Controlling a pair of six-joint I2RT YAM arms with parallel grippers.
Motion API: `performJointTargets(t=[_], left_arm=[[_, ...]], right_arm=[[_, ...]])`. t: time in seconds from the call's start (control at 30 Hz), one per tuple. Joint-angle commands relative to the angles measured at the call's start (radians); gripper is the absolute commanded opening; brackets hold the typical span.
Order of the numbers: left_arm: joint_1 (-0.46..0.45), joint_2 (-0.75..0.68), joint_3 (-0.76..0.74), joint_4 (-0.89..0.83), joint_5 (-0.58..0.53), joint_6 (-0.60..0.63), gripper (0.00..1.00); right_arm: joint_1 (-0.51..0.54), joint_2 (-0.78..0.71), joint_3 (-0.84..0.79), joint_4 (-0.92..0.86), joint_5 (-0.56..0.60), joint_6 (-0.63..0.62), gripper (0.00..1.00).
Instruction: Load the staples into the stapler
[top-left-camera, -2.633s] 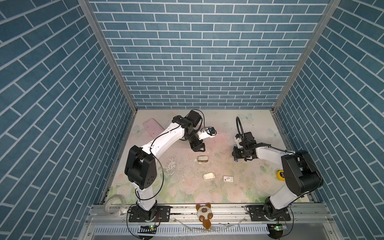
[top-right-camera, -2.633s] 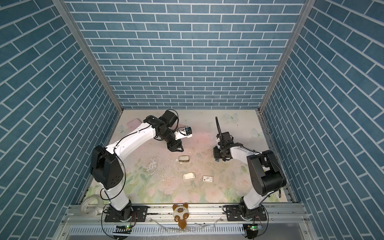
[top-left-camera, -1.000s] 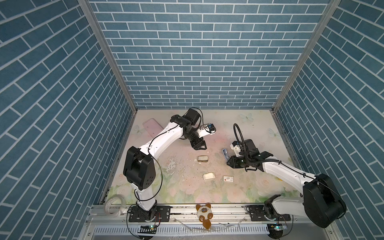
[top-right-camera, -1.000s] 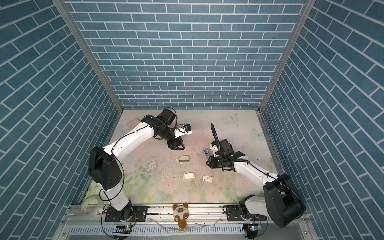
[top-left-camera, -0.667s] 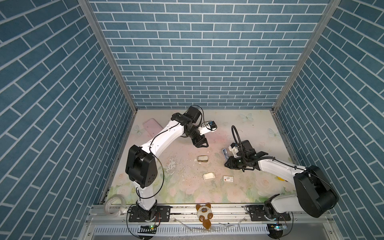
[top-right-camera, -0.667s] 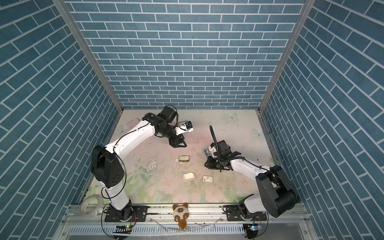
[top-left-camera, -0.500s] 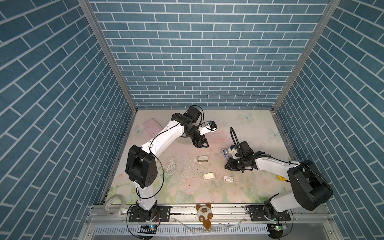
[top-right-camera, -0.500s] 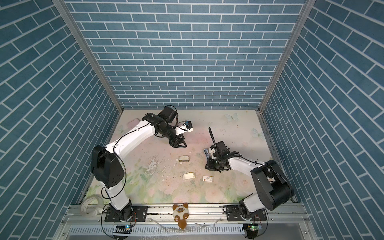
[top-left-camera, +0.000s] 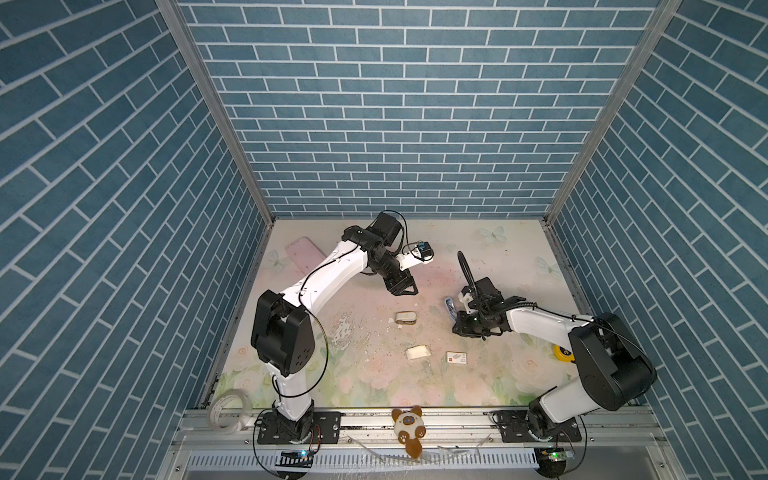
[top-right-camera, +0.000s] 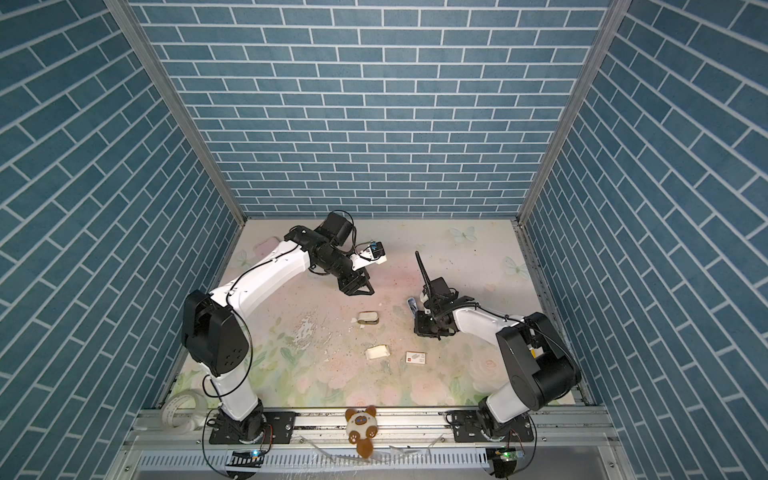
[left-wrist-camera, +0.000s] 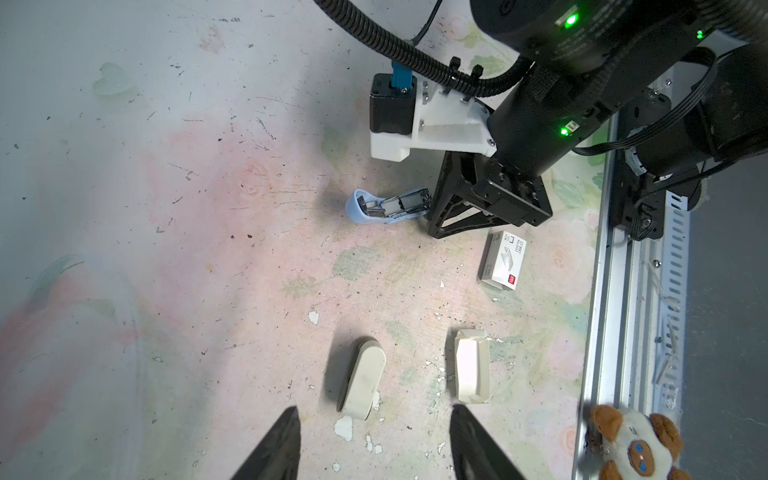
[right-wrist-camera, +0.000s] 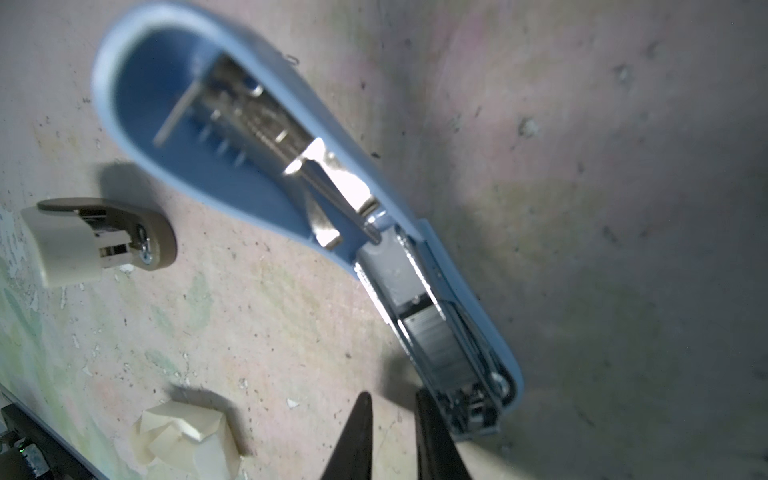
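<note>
The right gripper (right-wrist-camera: 392, 395) holds its two black fingers (right-wrist-camera: 353, 440) a narrow slit apart. Bare table (top-left-camera: 490, 257) shows through the slit and nothing is gripped. One tip stands just beside the front end of the stapler (right-wrist-camera: 291, 174); I cannot tell whether it touches. The stapler is pale blue and lies opened out flat on the table with its top arm folded back. The staples (right-wrist-camera: 436, 345) sit as a grey block in its metal channel, near that front end.

The left gripper (left-wrist-camera: 372, 409) is well apart from the stapler, its fingers (left-wrist-camera: 276, 449) spread wide and empty.

Toward the back wall the table beyond the stapler is bare. Toward the front rail (left-wrist-camera: 602, 332) it is more crowded. The white sleeve (left-wrist-camera: 503, 259) with its red mark lies near the right gripper, with the white card tray (left-wrist-camera: 471, 365) and a cream object (left-wrist-camera: 361, 374) farther to the left.

The right wrist view blurs the folded-back arm and cuts off the finger bases. In both top views the right gripper hides part of the stapler, and the staples are too small to make out. I cannot tell whether the tray holds any strips. A yellow thing (top-left-camera: 563, 351) is half hidden behind the right arm.
</note>
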Motion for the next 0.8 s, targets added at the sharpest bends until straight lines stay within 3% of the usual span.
performJointTargets(t=[0.0, 0.47, 0.77], left_arm=[[0.005, 0.006, 0.008, -0.022, 0.019, -0.001, 0.59], [0.006, 0.005, -0.01, -0.013, 0.031, -0.004, 0.6], [-0.005, 0.025, -0.029, 0.017, 0.025, -0.005, 0.6]], right_arm=[[-0.013, 0.034, 0.018, -0.064, 0.069, -0.028, 0.21], [-0.032, 0.071, 0.043, -0.082, 0.074, -0.043, 0.22], [-0.039, -0.058, 0.028, -0.156, 0.065, -0.014, 0.24]])
